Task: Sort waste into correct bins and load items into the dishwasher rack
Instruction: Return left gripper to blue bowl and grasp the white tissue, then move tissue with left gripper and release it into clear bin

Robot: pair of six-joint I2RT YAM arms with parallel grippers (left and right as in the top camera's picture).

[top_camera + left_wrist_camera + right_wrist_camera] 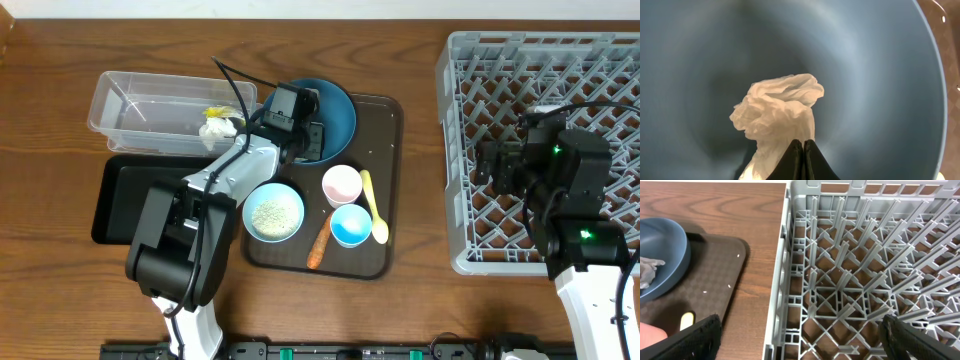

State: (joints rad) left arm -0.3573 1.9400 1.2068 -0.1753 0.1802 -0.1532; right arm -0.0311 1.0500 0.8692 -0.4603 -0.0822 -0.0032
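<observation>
My left gripper (306,140) reaches into the large dark-blue bowl (338,108) on the brown tray. In the left wrist view its fingertips (803,144) are pressed together, shut on the lower edge of a crumpled white wrapper (777,107) against the blue bowl wall (880,75). Another white and yellow wrapper (220,126) lies in the clear tub (140,105); the black tray (112,200) sits in front of it. My right gripper (805,340) hangs open over the left edge of the grey dishwasher rack (855,255), holding nothing.
On the dark brown serving tray (388,130) stand a white bowl of rice (273,212), a pink cup (340,184), a light-blue cup (351,225), a pale yellow spoon (373,208) and a carrot piece (318,246). The rack (560,60) fills the right side.
</observation>
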